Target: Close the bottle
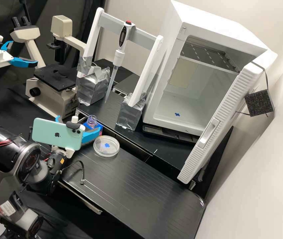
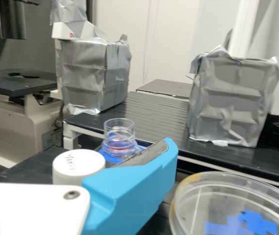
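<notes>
Lettering, small and dark, marks a round white cap-like piece (image 2: 75, 169); a dark logo marks the mint-green phone (image 1: 50, 134). Clear and open-mouthed, the bottle (image 2: 119, 133) has a ringed neck and stands in a blue holder (image 1: 98, 127) near the worktop's (image 1: 141, 179) far left corner. Just beside it, the hand (image 1: 80, 122) is spread open, near the petri dish (image 1: 106, 146).
</notes>
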Motion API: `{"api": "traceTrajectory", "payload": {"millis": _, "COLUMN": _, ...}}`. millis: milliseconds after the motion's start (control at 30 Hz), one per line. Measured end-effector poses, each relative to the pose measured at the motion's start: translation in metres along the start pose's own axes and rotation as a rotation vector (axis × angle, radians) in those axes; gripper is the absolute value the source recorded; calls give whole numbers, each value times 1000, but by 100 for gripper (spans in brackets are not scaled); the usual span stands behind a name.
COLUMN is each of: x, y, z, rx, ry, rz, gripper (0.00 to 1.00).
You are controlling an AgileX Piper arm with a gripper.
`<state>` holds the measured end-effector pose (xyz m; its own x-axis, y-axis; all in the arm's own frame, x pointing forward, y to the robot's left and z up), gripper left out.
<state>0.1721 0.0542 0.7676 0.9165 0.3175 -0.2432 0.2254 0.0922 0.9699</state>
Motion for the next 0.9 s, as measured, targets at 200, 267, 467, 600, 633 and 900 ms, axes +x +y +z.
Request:
{"api": "traceTrajectory", "payload": {"millis": 200, "x": 0, "y": 0, "z": 0, "rx": 0, "ry": 2, "rz": -2, "gripper": 0}}
{"api": "traceTrajectory", "payload": {"millis": 267, "x": 0, "y": 0, "z": 0, "rx": 0, "ry": 2, "rz": -2, "gripper": 0}}
{"api": "traceTrajectory", "payload": {"millis": 467, "x": 0, "y": 0, "z": 0, "rx": 0, "ry": 2, "rz": -2, "gripper": 0}}
{"api": "traceTrajectory", "payload": {"millis": 600, "x": 0, "y": 0, "z": 0, "rx": 0, "ry": 2, "rz": -2, "gripper": 0}}
{"api": "traceTrajectory", "payload": {"millis": 633, "x": 0, "y": 0, "z": -1, "rx": 0, "ry": 3, "rz": -3, "gripper": 0}}
{"api": "traceTrajectory", "payload": {"millis": 900, "x": 0, "y": -2, "z": -2, "rx": 2, "ry": 10, "rz": -8, "gripper": 0}}
